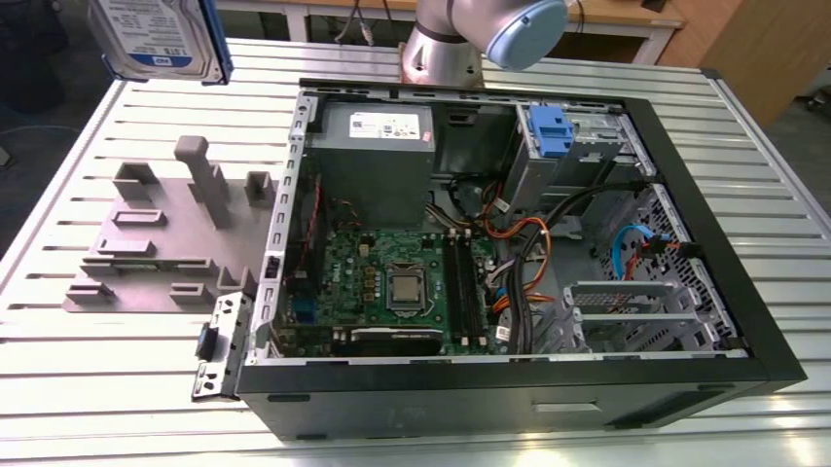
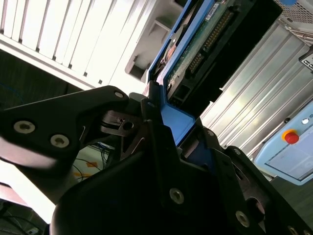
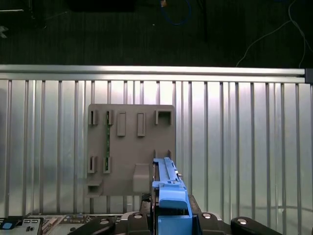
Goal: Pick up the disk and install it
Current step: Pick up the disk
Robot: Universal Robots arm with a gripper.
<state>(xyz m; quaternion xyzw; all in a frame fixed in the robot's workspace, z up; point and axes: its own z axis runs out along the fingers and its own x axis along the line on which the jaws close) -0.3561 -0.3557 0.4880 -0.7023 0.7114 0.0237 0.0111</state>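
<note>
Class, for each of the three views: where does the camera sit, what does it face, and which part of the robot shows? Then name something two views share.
Exterior view: off the arm, raised, looking down into the open computer case on the slatted table; the arm shows.
First wrist view: on the arm, facing down at the grey fixture; the gripper shows.
Second wrist view: on the arm, close along the gripper clamping the disk.
Shared: both wrist views show the disk's blue frame.

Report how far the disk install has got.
Done: the disk is picked up, in the air clear of the grey fixture. In hand: the gripper is shut on it, above the table. Left: it is not yet in the drive bay of the open computer case.
</note>
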